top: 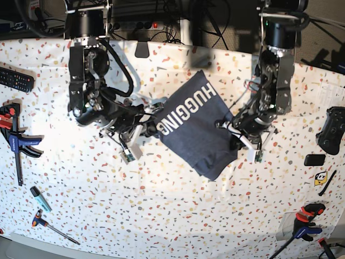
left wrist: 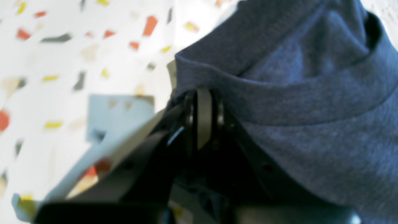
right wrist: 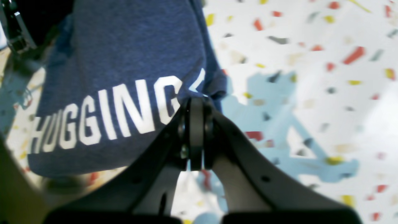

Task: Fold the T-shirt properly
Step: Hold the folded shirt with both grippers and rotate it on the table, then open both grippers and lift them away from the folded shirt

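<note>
Diagonally, the T-shirt (top: 197, 129) runs upper-centre to lower-right.

T-shirt (top: 197, 129): I count one
Clamps (top: 13, 135): two
Remote (top: 16, 81): one
Gamepad (top: 331, 129): one

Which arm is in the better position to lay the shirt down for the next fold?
Neither clearly: the left pincer and right pincer both clamp edges of the T-shirt, lifted between them.
</note>
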`<state>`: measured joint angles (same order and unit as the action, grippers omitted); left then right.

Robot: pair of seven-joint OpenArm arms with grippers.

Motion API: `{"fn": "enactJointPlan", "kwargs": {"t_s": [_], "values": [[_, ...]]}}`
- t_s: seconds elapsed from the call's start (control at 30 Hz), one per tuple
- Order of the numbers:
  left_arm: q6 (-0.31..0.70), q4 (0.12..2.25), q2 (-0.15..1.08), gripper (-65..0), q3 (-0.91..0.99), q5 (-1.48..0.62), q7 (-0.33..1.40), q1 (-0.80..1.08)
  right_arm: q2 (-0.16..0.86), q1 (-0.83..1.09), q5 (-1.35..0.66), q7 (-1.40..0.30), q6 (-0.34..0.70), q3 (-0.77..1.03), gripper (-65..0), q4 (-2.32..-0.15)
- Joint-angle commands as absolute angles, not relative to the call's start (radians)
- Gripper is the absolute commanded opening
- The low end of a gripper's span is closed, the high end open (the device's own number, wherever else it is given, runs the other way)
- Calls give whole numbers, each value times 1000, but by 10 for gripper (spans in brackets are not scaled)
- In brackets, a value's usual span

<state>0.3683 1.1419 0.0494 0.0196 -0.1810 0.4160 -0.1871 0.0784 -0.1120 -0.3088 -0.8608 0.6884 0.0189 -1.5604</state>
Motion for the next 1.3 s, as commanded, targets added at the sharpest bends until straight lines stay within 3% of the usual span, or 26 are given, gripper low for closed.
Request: {"fn": "enactJointPlan", "kwargs": {"t_s": [0.0,0.2,0.47,0.9,1.1,1.27], "values": [[397,1139,39,-650,18,-184,422,-215,84,-132,-305,-817,695,20,-650,-1576],[435,1121,0,-650,18,-183,437,-236,94,-140,-212,-658,657,19,-650,-1477],[435,1121,1,-650,18,-183,432,-236,87,-107,-213,-731,676,19,-650,-1411],[435,1121,0,-650,12,-192,417,-253,75,186,-216,-672,696,19,-650,-1699],[435,1143,2,-650,-1,-191,418,-258,75,208,-212,-650,695,20,-650,-1737],[434,1286,54,-650,-1,-195,450,-251,75,208,-213,-654,695,46,-650,-1820]]}}
